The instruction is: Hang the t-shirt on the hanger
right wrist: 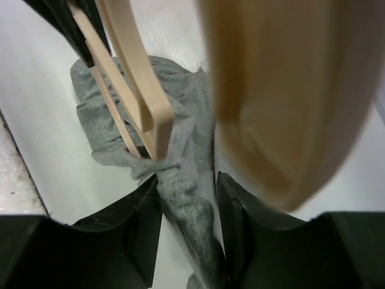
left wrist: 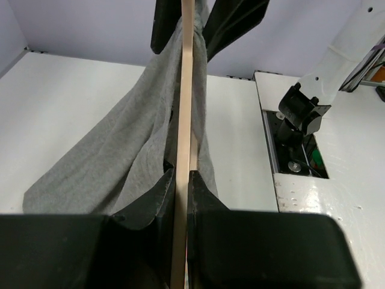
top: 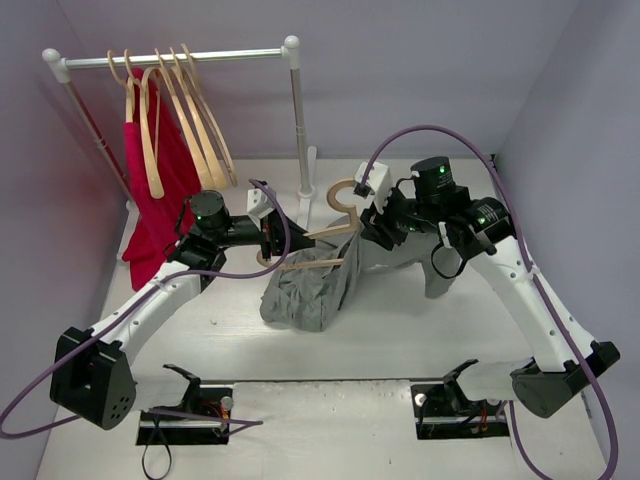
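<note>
Left tool (left wrist: 180, 177) was clenched on the hanger (left wrist: 184, 90). Its two black fingers pinched a thin wooden bar that ran straight out ahead of it and left the top of the left wrist view, so the far end was cut off. To the left of that bar the t-shirt (left wrist: 114, 162) hung in a long grey fold down to the bench (left wrist: 54, 96), and the bar hid the cloth behind it. Right tool (right wrist: 187, 182) was closing on a bunched strip of the t-shirt, with cloth filling the gap between its fingers. How much fabric lay against the pads could not be made out. Just ahead of it the hanger's pale arm and thin lower bar dipped into the grey folds, where their ends were lost. A big pale shape (right wrist: 283, 90) filled the upper right of that wrist view, too blurred to name. In the left wrist view the right tool's fingers showed only in part, cropped by the frame's top edge. From above, the two tools faced each other closely with the hanger between them, its hook rising just beside the right tool. Most of the t-shirt lay slumped on the bench below them, with its neckline and logo not to be seen. Well behind the left tool a rail (top: 170, 58) carried spare hangers (top: 190, 110) and a red garment (top: 160, 190), whose lower end was hidden by the left arm.
</note>
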`<state>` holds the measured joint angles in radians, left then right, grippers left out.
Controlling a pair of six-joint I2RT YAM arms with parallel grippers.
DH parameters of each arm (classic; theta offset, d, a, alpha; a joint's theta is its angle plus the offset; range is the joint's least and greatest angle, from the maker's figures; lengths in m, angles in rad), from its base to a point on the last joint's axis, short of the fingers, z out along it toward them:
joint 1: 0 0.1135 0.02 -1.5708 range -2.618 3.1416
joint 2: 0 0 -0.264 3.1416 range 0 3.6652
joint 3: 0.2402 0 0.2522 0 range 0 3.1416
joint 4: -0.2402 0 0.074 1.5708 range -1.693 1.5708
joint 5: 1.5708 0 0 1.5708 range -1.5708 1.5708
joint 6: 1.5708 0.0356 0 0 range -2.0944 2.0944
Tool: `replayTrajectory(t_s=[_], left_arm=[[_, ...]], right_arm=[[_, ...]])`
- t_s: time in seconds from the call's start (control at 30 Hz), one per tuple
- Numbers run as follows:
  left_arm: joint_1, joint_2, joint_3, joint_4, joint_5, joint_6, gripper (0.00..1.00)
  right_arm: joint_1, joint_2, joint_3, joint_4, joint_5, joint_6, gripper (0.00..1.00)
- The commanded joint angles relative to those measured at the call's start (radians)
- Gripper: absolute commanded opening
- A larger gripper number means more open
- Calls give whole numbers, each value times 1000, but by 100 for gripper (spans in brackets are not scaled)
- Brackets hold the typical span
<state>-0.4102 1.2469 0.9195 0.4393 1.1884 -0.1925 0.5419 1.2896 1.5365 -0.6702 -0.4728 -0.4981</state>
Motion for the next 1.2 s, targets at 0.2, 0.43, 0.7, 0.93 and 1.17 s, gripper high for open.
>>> replayTrajectory(t_s=[0.2, 0.43, 0.7, 0.93, 1.17], left_arm=[[45, 51, 149, 48, 51, 68, 0], [68, 89, 231, 40, 8, 14, 23], [108, 58, 350, -47, -259, -141, 56], [102, -41, 400, -173, -548, -311, 63], [-130, -166, 246, -434, -932, -385, 63]], right_arm=[[-3, -21, -18, -3, -66, 7, 9], [-3, -33, -23, -5, -59, 9, 0], [-3, -50, -25, -2, -19, -2, 0], [-3, -38, -26, 3, 20, 26, 0], [-11, -35, 20, 14, 55, 38, 0]])
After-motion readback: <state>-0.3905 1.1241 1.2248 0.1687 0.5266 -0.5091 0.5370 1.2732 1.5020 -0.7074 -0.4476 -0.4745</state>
